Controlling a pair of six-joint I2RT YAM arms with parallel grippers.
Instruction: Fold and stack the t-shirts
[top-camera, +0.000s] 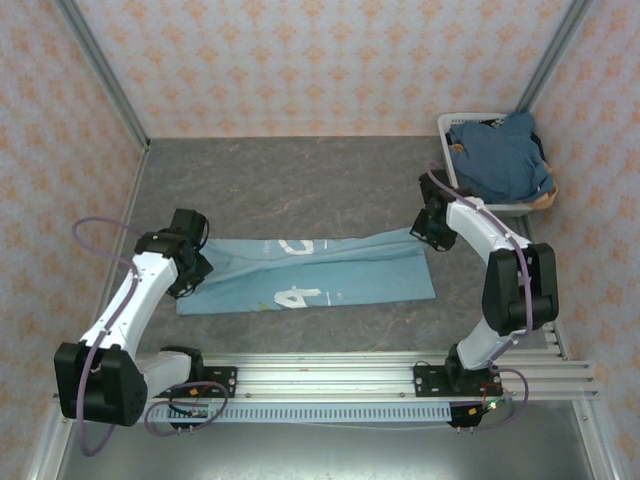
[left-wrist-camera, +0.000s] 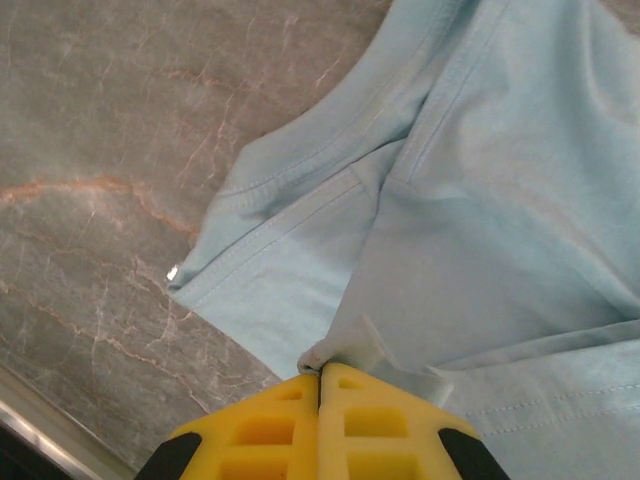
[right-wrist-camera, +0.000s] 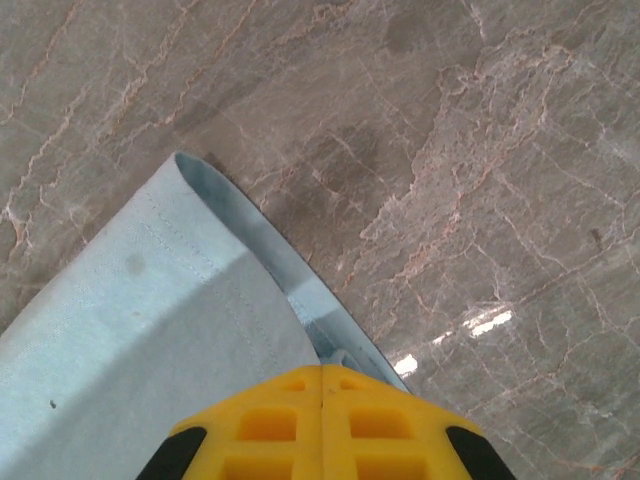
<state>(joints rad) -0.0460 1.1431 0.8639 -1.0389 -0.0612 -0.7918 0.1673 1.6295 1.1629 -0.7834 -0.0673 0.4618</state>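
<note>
Two sets of jaws, both clamped on cloth. The left jaws are pressed tight, yellow fingertips (left-wrist-camera: 270, 425) meeting with no gap, and a small bunched fold of the light blue t-shirt (left-wrist-camera: 500, 200) is pinched right at their tips. How deep that fold runs between them is hidden. Just past the tips a sleeve (left-wrist-camera: 270, 270) lies flat on the grey marbled bench (left-wrist-camera: 90, 150), its stitched hem clear to see. A tiny bright speck sits at the sleeve's corner, too small to identify.

Over to the right jaws: closed as well, fingertips (right-wrist-camera: 380, 420) together, nipping the edge of the same tee (right-wrist-camera: 130, 340). The hem curls up and over beside them, so the underside shows in shadow, and the exact pinched spot is covered by the fingers.

From above, the tee (top-camera: 330, 275) stretches as a long band across the bench (top-camera: 300, 180) between the two arms, folded lengthwise. Its white print can't be read with any certainty. The left end disappears under the left wrist, but the right end is mostly in view, only its upper corner at the right jaws.

In the far right corner stands the white basket (top-camera: 447, 130), holding darker blue tees (top-camera: 500, 160) in a heap, number impossible to count. Something tan peeks out at its right side, unclear what.
</note>
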